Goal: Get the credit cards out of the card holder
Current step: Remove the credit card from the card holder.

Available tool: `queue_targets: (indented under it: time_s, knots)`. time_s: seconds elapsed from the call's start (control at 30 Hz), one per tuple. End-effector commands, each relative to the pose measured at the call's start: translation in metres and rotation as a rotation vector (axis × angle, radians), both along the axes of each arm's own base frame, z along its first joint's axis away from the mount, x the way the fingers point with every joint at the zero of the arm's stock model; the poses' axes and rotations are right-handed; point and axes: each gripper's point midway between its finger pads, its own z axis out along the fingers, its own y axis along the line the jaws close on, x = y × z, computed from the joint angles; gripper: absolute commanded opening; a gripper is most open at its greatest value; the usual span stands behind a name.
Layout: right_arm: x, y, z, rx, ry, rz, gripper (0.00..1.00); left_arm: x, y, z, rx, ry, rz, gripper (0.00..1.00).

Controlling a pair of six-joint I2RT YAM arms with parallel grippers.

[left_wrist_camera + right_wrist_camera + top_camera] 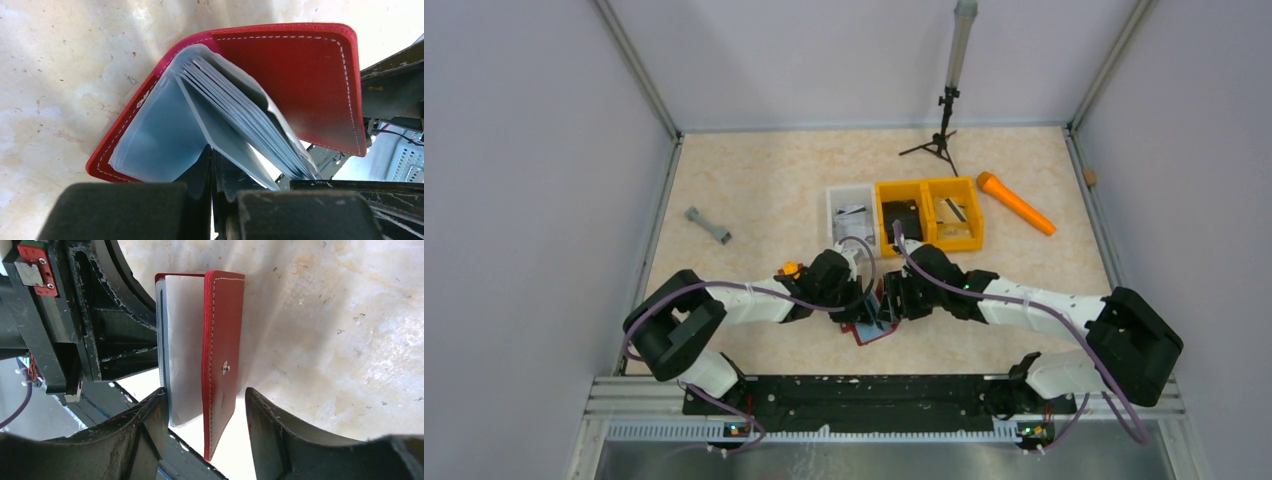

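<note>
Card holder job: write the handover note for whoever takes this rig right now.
Left hand: shut on a clear sleeve of the card holder, near the table's front edge.
Right hand: open, jaws either side of the red cover, not gripping.
Done: holder open, sleeves fanned.
Left: no credit cards seen pulled out beside the holder; none can be told apart inside the sleeves. Probably close the right hand on the red cover and sleeves to hold the holder open.
</note>
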Motion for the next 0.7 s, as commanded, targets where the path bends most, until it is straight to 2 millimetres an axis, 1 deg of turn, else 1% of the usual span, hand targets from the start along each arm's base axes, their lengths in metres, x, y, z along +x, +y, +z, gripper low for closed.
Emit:
queue_targets:
  time_s: [0.0,0.23,0.27,0.33,0.4,0.43,0.57,0.67]
  knots:
    - [0.005,0.007,0.01,0.011,-0.036,0.014,0.58,-0.001,0.014,-0.013,0.072,-0.004,0.018,0.0]
    - [0.004,0.006,0.013,0.022,-0.043,0.013,0.61,-0.001,0.017,-0.011,0.08,-0.012,0.021,0.0]
    - [0.004,0.006,0.014,0.024,-0.045,0.012,0.58,-0.001,0.017,-0.011,0.081,-0.012,0.022,0.0]
    - [0.005,0.005,0.013,0.019,-0.047,0.006,0.48,-0.001,0.017,-0.01,0.08,-0.013,0.021,0.0]
    - [0.005,0.004,0.011,0.009,-0.043,0.006,0.42,-0.001,0.017,-0.009,0.08,-0.015,0.022,0.0]
    - [0.005,0.003,0.01,-0.001,-0.044,0.005,0.4,-0.001,0.018,-0.009,0.081,-0.015,0.022,0.0]
    - [0.008,-0.003,0.004,-0.05,-0.047,-0.004,0.39,-0.002,0.019,-0.007,0.081,-0.017,0.024,0.0]
    - [0.012,-0.009,0.003,-0.087,-0.063,-0.02,0.34,-0.002,0.02,-0.004,0.076,-0.022,0.03,0.0]
